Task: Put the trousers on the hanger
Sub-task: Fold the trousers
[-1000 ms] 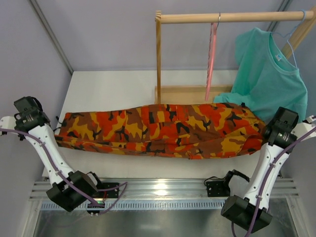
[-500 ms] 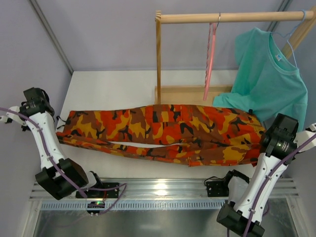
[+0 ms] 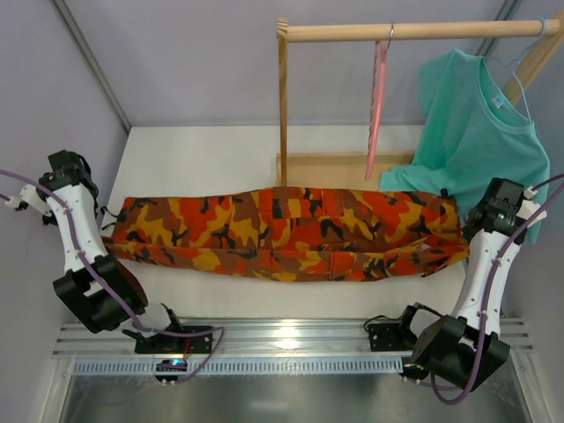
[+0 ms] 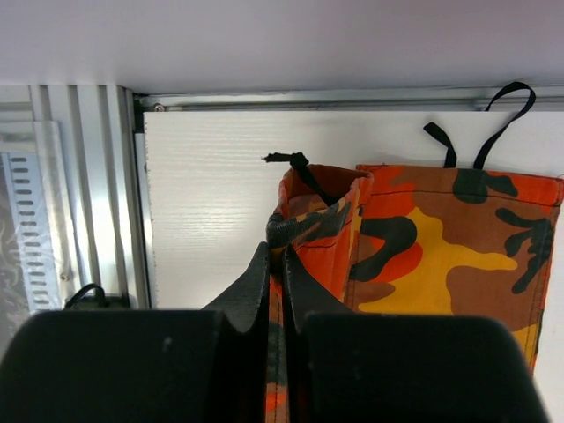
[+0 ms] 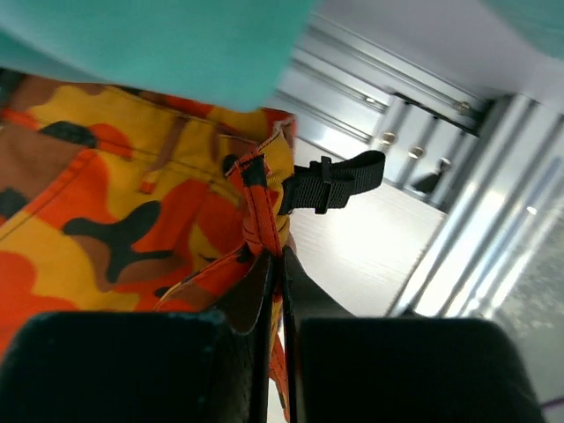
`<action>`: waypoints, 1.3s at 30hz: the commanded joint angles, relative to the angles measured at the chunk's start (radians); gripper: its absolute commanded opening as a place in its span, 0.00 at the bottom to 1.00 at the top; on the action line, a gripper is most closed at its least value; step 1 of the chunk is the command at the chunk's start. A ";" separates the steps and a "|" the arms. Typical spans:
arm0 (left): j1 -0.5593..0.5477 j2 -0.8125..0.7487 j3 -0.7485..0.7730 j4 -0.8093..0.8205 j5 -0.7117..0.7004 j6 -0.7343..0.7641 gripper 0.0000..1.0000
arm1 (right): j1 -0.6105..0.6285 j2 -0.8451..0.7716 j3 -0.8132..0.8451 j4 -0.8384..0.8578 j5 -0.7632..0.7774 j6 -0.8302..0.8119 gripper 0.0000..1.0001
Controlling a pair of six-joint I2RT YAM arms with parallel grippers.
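The camouflage trousers (image 3: 291, 231) lie stretched left to right across the white table, folded lengthwise. My left gripper (image 4: 276, 256) is shut on the cloth at a leg cuff (image 4: 317, 220) at their left end. My right gripper (image 5: 279, 260) is shut on the waist edge (image 5: 260, 211) at their right end, beside a black strap (image 5: 330, 181). In the top view the left gripper (image 3: 107, 231) and right gripper (image 3: 467, 227) hold both ends. The pink-coral hanger (image 3: 376, 106) hangs edge-on from the wooden rail (image 3: 423, 31), behind the trousers.
A teal T-shirt (image 3: 480, 132) on a light-blue hanger (image 3: 515, 66) hangs at the rail's right end, just above my right gripper. The rack's wooden post (image 3: 283, 106) and base (image 3: 339, 167) stand behind the trousers. A metal rail (image 3: 282, 339) runs along the near edge.
Both grippers have drawn the trousers' ends slightly towards the back. The cloth is now pulled straighter and flatter, and the gap between its folded layers has closed.
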 commanded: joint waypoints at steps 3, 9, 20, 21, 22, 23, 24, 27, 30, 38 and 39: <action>0.003 -0.009 0.035 0.156 -0.017 -0.003 0.00 | 0.057 -0.063 -0.009 0.284 -0.220 -0.052 0.07; 0.003 0.009 0.032 0.209 0.026 0.031 0.00 | 0.110 -0.096 -0.045 0.473 -0.282 -0.028 0.08; 0.003 0.114 0.150 0.216 0.029 0.051 0.01 | 0.110 0.076 0.018 0.561 -0.310 -0.026 0.04; 0.003 0.126 0.156 0.216 0.018 0.056 0.01 | 0.110 0.078 0.027 0.564 -0.313 -0.005 0.04; 0.005 0.134 0.161 0.216 0.015 0.059 0.00 | 0.110 0.079 0.031 0.571 -0.312 0.000 0.04; 0.002 0.143 0.175 0.213 0.009 0.063 0.00 | 0.110 0.076 0.032 0.576 -0.313 0.009 0.04; -0.003 0.167 0.186 0.206 -0.002 0.073 0.00 | 0.110 0.067 0.028 0.605 -0.312 0.017 0.04; -0.029 0.213 0.259 0.138 -0.068 0.080 0.00 | 0.110 0.041 0.003 0.692 -0.325 0.040 0.04; -0.061 0.246 0.273 0.100 -0.115 0.080 0.00 | 0.108 0.050 -0.014 0.735 -0.310 0.072 0.04; -0.077 0.328 0.272 0.061 -0.134 0.068 0.00 | 0.111 0.154 -0.026 0.818 -0.327 0.050 0.04; -0.078 0.335 0.275 0.057 -0.140 0.073 0.00 | 0.111 0.157 -0.031 0.830 -0.328 0.050 0.04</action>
